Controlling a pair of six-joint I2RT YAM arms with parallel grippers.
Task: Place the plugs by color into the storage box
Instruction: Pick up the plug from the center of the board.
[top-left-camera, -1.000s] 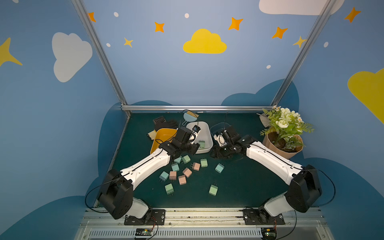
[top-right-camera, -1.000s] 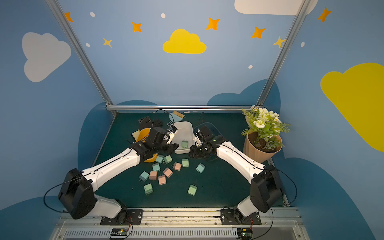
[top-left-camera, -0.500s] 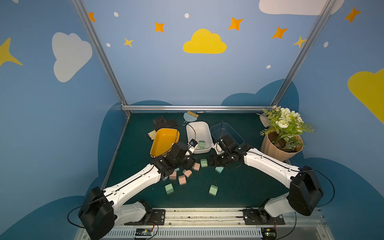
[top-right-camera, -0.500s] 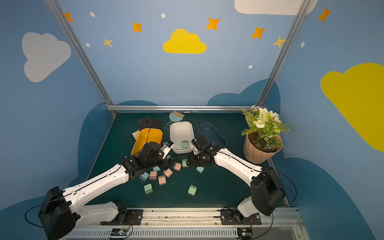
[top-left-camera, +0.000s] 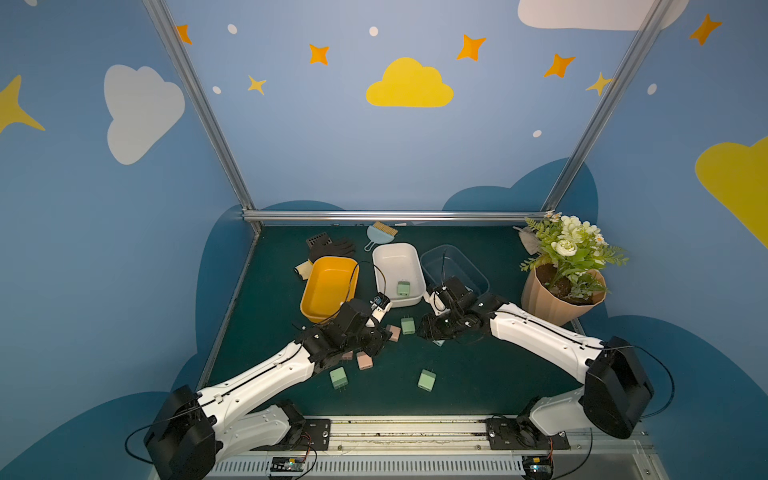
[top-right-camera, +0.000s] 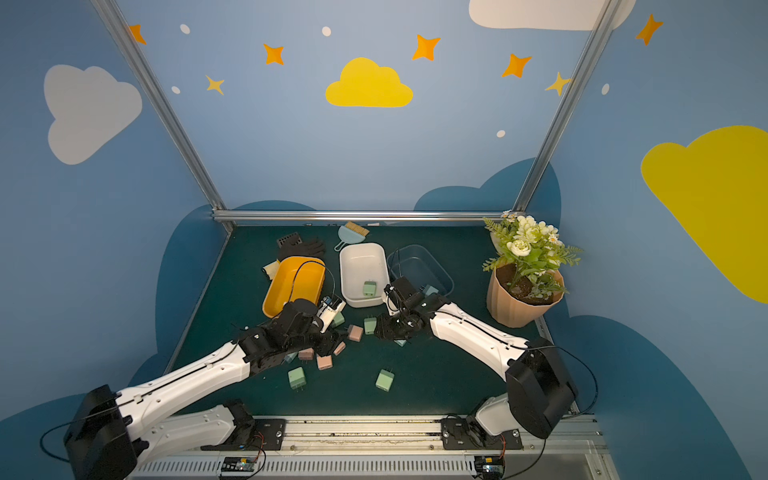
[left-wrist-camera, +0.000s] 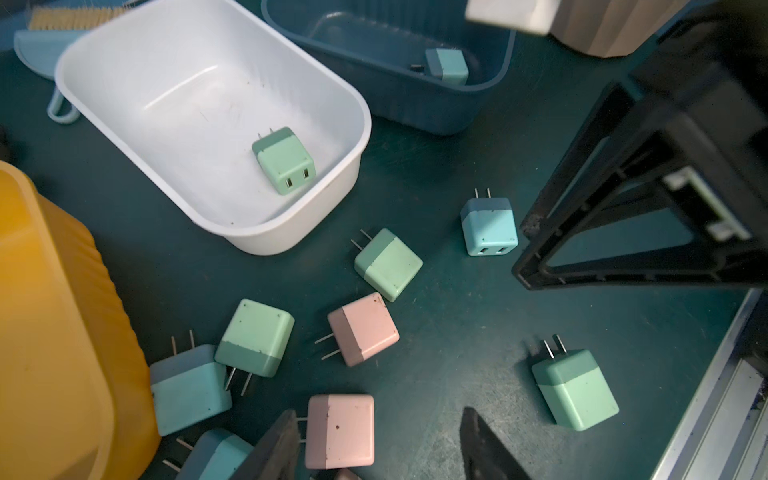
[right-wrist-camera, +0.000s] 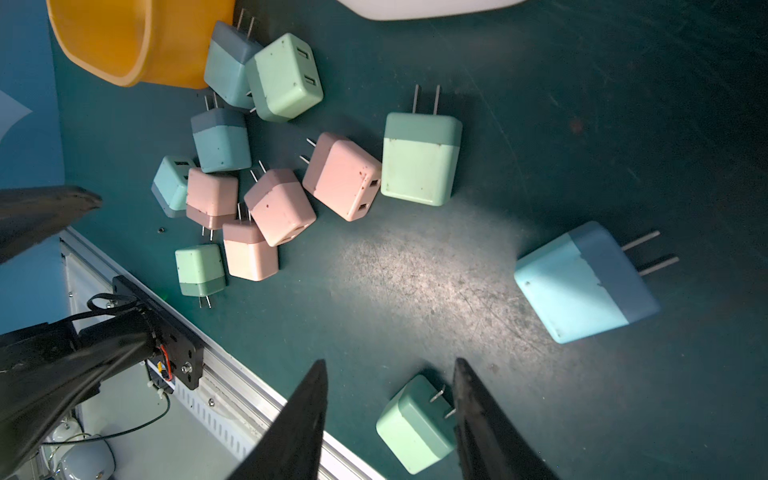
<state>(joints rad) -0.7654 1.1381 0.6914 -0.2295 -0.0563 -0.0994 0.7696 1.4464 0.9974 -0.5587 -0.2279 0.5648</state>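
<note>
Left wrist view tells what they've just done: one mint plug (left-wrist-camera: 284, 160) lies in the white storage box (left-wrist-camera: 291, 245) and one blue plug (left-wrist-camera: 446, 66) in the blue storage box (left-wrist-camera: 415, 108), both well ahead of the jaws. Both arms were up over those boxes a second ago and have dropped back to the scatter on the tabletop (left-wrist-camera: 457, 332). The left gripper (left-wrist-camera: 379, 411) has its jaws apart and empty, with a pink plug (left-wrist-camera: 338, 430) lying between them, close to one finger. The right gripper (right-wrist-camera: 388, 360) stands open too, holding nothing. A light-blue plug (right-wrist-camera: 582, 282) sits just off to one side of its jaws, and a second mint plug (right-wrist-camera: 415, 424) shows through the gap. One drop each looks finished and the next picks are starting, pink probably bound for the yellow storage box (left-wrist-camera: 50, 311).
</note>
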